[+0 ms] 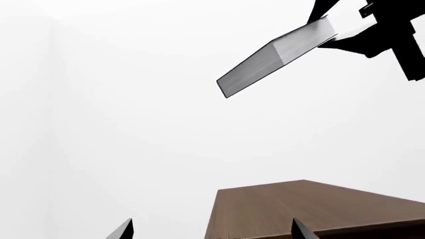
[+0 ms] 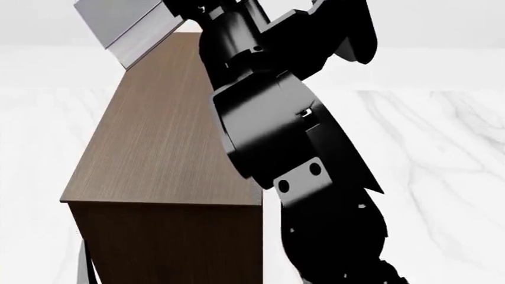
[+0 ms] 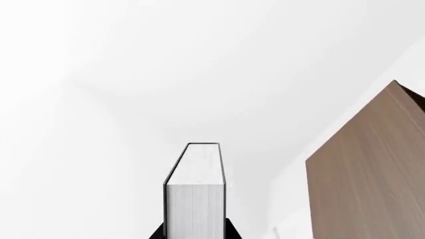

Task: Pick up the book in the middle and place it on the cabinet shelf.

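The grey book [image 2: 118, 21], with white page edges, hangs tilted in the air near the far left edge of the cabinet shelf [image 2: 165, 136], a long dark brown box with a flat top. My right gripper [image 3: 194, 235] is shut on the book [image 3: 194, 199], one black finger on each cover. The left wrist view shows the book [image 1: 279, 57] from below, with the right gripper [image 1: 330, 31] clamping its end above the cabinet shelf [image 1: 312, 209]. My left gripper [image 1: 212, 231] is open and holds nothing; its fingertips [image 1: 123, 230] stand wide apart beside the cabinet's corner.
My black right arm [image 2: 276, 136] reaches across the cabinet's right side. White marbled floor [image 2: 442, 148] surrounds the cabinet. The cabinet's flat top lies lower than the held book.
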You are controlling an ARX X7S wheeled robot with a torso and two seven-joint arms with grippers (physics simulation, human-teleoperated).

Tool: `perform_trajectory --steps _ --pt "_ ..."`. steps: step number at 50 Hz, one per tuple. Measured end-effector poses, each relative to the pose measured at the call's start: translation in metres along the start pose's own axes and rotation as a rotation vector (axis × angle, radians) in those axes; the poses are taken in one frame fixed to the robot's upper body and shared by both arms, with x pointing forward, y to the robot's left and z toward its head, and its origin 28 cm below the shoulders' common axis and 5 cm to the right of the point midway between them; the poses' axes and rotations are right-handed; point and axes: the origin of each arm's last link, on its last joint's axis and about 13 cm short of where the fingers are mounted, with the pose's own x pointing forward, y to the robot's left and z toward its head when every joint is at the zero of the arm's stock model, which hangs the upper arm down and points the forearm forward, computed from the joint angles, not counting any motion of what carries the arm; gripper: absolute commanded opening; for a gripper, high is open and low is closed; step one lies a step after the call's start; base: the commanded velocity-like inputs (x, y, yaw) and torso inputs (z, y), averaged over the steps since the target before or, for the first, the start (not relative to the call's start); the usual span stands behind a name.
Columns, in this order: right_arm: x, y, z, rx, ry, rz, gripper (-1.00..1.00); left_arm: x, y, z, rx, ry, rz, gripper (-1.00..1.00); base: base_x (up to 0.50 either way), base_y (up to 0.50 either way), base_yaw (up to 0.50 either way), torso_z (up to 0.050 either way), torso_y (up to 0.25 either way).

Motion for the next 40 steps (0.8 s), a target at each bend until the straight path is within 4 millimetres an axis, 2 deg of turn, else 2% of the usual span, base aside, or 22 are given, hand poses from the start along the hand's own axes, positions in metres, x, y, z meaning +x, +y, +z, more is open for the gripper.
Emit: perform_trajectory --steps 40 --pt "0.026 -0.012 -0.014 -0.059 0.029 -0.125 -1.0 0.001 0.001 -0.001 0.007 0.014 0.009 1.0 0.0 0.0 0.0 0.0 0.002"
